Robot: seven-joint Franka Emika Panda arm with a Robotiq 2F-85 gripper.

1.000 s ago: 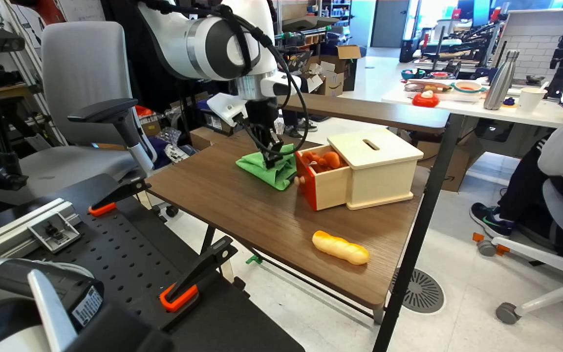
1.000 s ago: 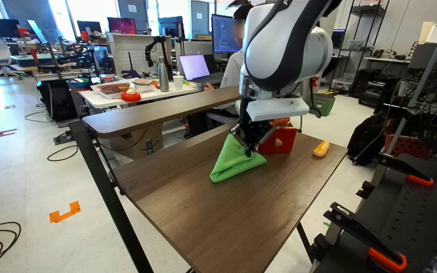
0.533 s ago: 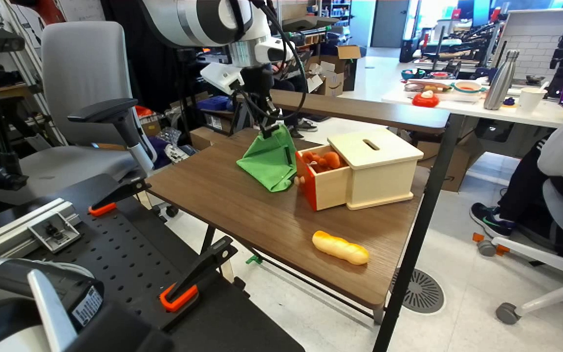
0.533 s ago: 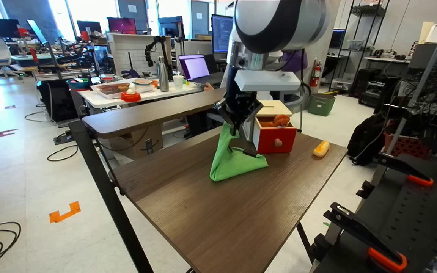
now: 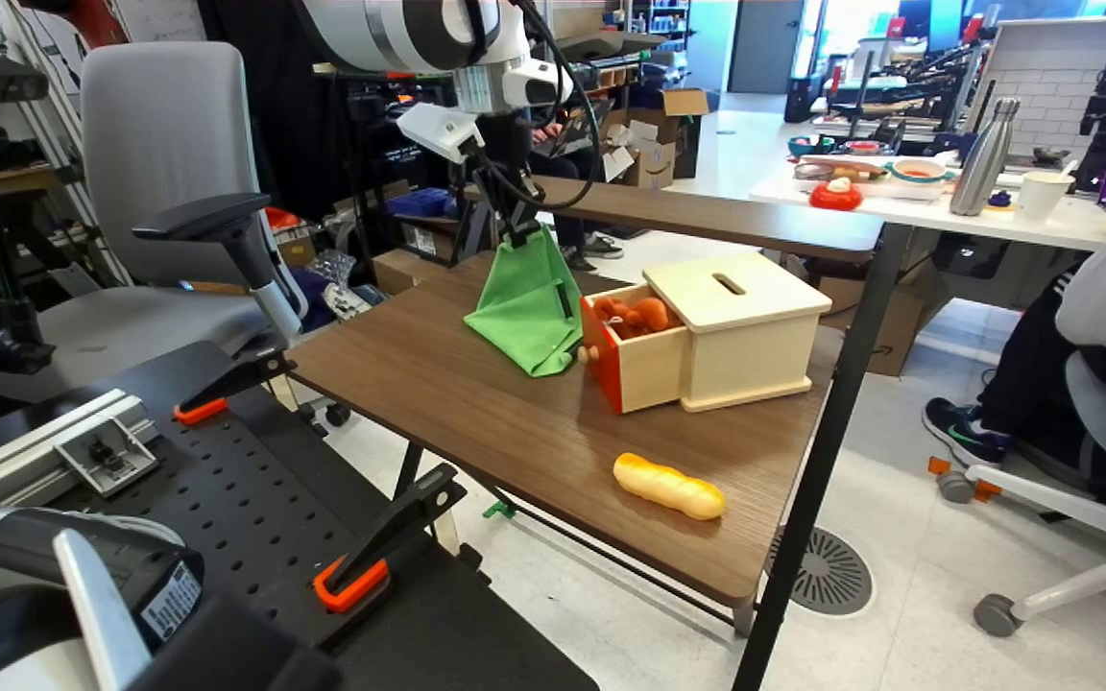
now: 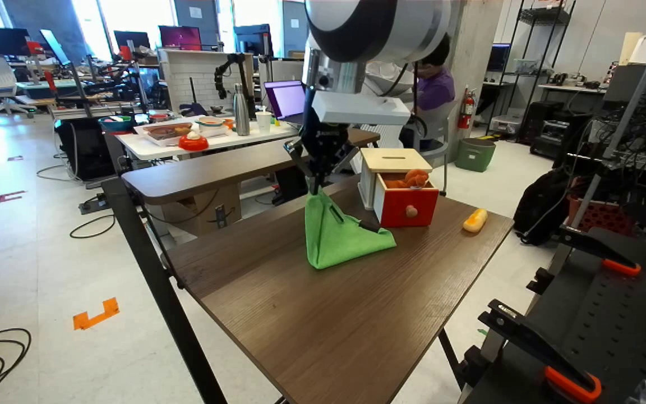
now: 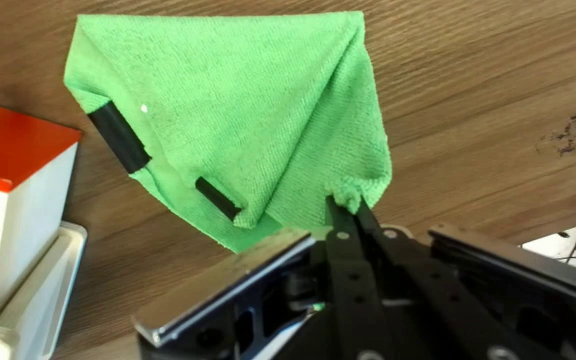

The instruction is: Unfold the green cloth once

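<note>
The green cloth [image 5: 526, 321] lies folded on the brown table, with its lower part flat and one part pulled up. It also shows in an exterior view [image 6: 342, 241] and in the wrist view [image 7: 218, 85], with black patches near its edge. My gripper [image 7: 349, 202] is shut on a bunched corner of the cloth. In both exterior views the gripper [image 5: 519, 238] [image 6: 315, 188] is above the table, with the raised cloth hanging from its fingertips down to the part on the table. Some layers underneath are hidden.
A cream wooden box [image 5: 755, 331] with an open red-fronted drawer [image 6: 406, 206] holding orange things stands right beside the cloth. A yellow bread-shaped toy [image 5: 668, 487] lies near the table's end. A raised brown shelf [image 6: 233, 168] runs along one table side.
My gripper has risen from the table with a cloth corner in it and, in an exterior view, moved left, away from the box. The cloth's lower part has stayed in place.
</note>
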